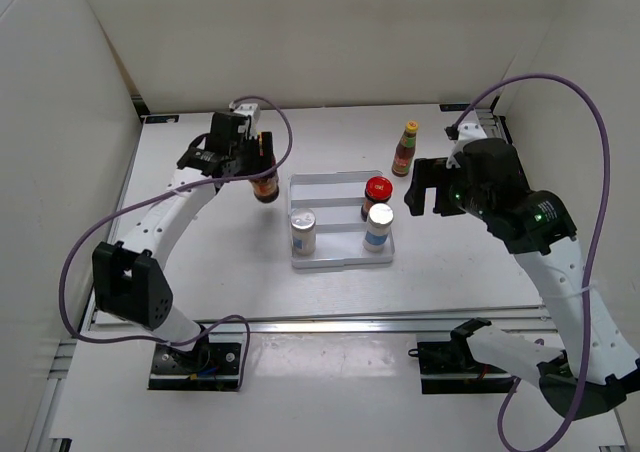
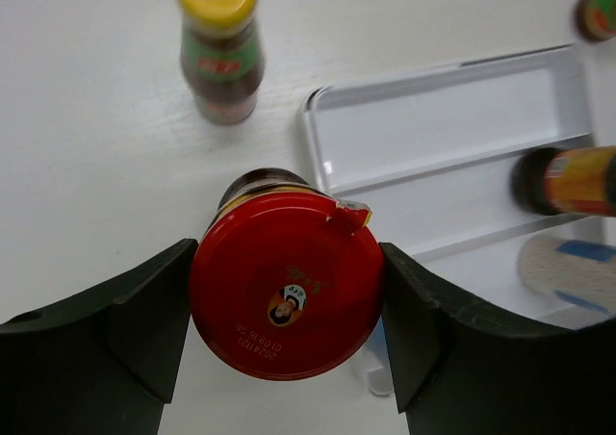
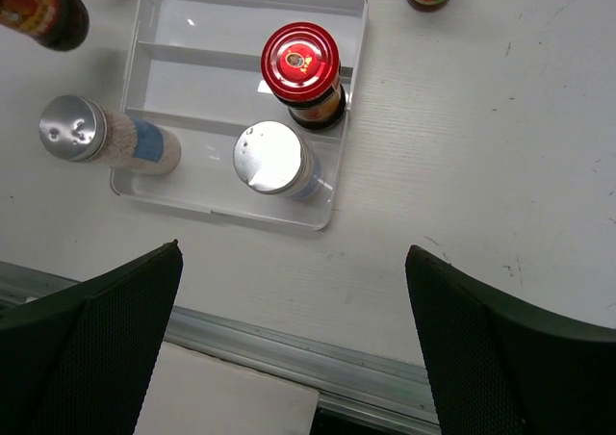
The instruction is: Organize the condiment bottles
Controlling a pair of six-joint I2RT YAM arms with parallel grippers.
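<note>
Red-lidded jar [image 2: 286, 281] was held by the left end effector [image 2: 289, 310] beside the tray [image 1: 320, 197], placement step under way.
Fingers [image 2: 154, 329] pressed both sides of the lid; the jar sat upright, long axis vertical, lid skyward, left of bench centre. Its twin [image 1: 378, 189] and two shakers [image 1: 303, 230] already stood in the tray; a sauce bottle [image 1: 405, 147] waited outside. The right end effector [image 1: 425, 197] gaped wide, empty. The next move likely called for a short carry over the rim and a level descent beside the twin.

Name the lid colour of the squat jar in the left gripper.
Red round lid; left wrist view shows it best.
</note>
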